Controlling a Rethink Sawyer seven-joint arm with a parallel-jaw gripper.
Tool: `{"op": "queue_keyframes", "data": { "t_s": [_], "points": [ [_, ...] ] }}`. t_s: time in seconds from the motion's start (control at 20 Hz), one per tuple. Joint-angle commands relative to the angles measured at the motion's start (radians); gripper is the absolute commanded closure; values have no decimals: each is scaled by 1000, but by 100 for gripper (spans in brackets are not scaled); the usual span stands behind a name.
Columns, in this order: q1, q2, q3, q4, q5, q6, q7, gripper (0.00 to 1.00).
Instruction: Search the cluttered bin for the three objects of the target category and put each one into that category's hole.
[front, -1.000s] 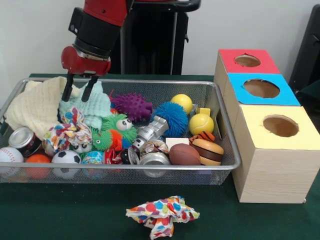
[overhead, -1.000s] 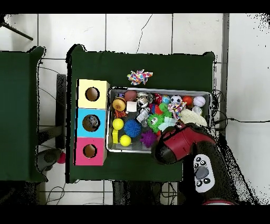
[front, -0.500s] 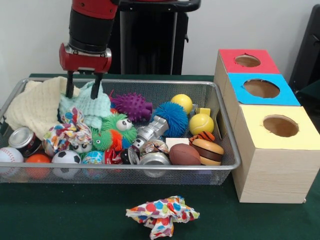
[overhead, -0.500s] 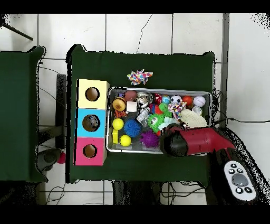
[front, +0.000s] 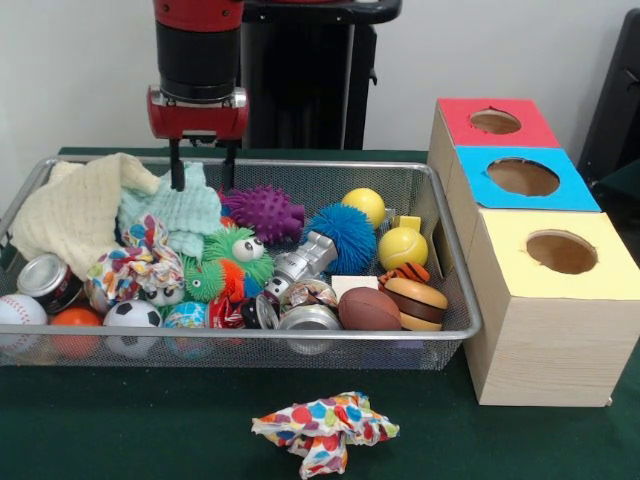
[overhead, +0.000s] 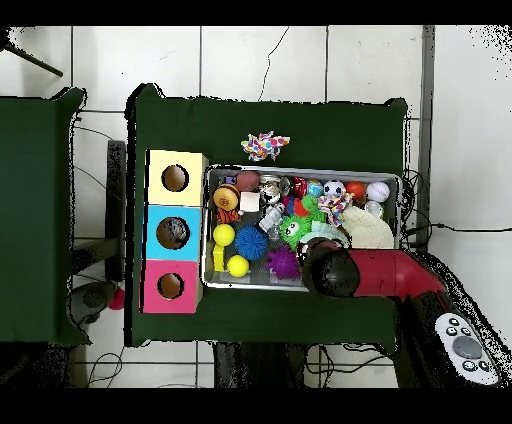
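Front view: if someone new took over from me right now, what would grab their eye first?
Probably the wire bin, crammed with bright toys, balls, cans and cloths, with the blue spiky ball near its middle. Next, the red arm's tool, open, hanging over the mint green cloth at the bin's back left. Then the three boxes with red, blue and yellow holed tops to the right, and a polka-dot cloth lying outside the bin in front.
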Motion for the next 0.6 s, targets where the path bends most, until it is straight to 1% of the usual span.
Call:
{"op": "queue_keyframes", "data": {
  "t_s": [0.05,0.1,0.3,0.5,0.6],
  "points": [
    [47,67,-24,85,57,-115,236,0],
    [72,74,-61,71,36,-150,250,0],
    [137,115,-141,28,23,-220,268,0],
    [171,156,-185,11,45,-302,267,0],
    [176,172,-200,10,64,-344,270,0]
  ]
}}
